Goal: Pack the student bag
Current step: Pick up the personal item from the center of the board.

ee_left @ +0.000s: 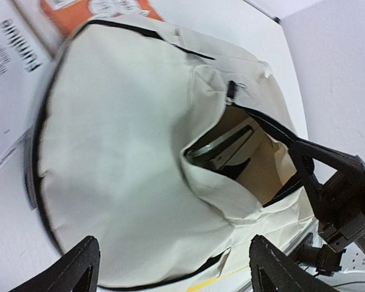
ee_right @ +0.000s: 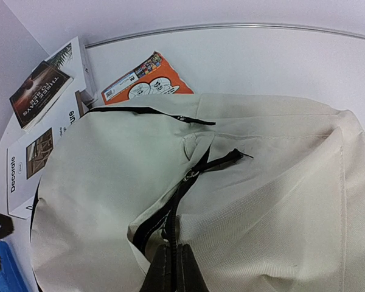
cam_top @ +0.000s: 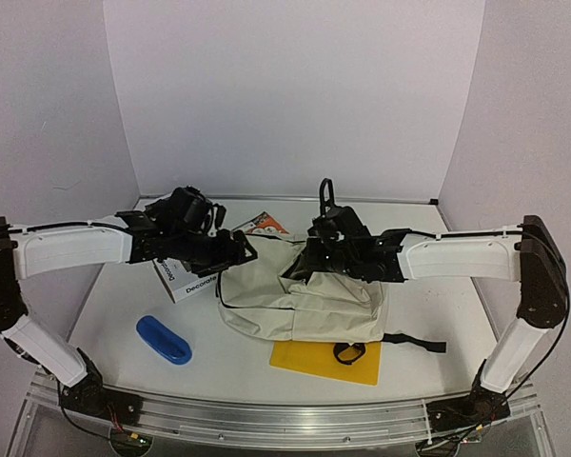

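Blue case [cam_top: 164, 339] at left front, white book [cam_top: 184, 283] behind it. Left gripper [ee_left: 173, 243] hovers over the student bag [cam_top: 295, 300], jaws spread wide. Bag lies mid-table, zipper mouth agape, near edge on a yellow sheet [cam_top: 314, 364]. Right gripper [ee_right: 171, 267] pinches the bag's black zipper edge.
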Controlling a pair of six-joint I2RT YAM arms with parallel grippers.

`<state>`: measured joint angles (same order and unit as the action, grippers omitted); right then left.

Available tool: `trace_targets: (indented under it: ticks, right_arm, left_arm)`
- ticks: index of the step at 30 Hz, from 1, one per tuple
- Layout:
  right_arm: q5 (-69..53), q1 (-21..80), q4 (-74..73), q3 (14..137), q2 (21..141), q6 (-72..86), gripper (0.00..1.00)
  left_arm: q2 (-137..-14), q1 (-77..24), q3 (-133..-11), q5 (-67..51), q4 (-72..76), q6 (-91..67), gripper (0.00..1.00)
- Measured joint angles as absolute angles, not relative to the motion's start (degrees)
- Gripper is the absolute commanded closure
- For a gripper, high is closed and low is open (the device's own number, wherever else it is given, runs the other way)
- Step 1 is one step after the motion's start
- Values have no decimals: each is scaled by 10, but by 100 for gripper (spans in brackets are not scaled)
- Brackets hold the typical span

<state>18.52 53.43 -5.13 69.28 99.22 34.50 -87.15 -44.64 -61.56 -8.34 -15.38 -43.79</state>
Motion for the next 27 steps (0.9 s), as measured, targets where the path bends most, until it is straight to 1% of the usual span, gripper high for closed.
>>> trace_targets:
  ticks: [3, 6, 7, 8, 13, 18, 23, 27]
  right_arm:
    - [185, 534, -51, 693, 992, 345, 100]
    - [185, 534, -51, 693, 992, 345, 100]
    - [185, 534, -51, 692, 992, 345, 100]
    - [185, 534, -51, 692, 992, 345, 100]
    - [186, 534, -39, 684, 992, 345, 100]
    - [185, 534, -34, 682, 992, 343, 100]
    - [185, 533, -30, 681, 992, 343, 100]
    - [182, 531, -30, 681, 992, 343, 100]
  left_arm:
    - [-809, -414, -597, -66, -234, -467, 11]
    - [-759, -363, -586, -55, -328, -498, 4]
    - [-754, -350, -585, -51, -349, -501, 1]
    - [-750, -335, -585, -49, -378, -509, 0]
    - [-750, -285, -576, -46, -463, -529, 0]
    - [-748, -209, -534, -52, -522, -560, 0]
    - [-721, -200, -516, -43, -547, -593, 3]
    - [-669, -195, -463, -43, -555, -631, 4]
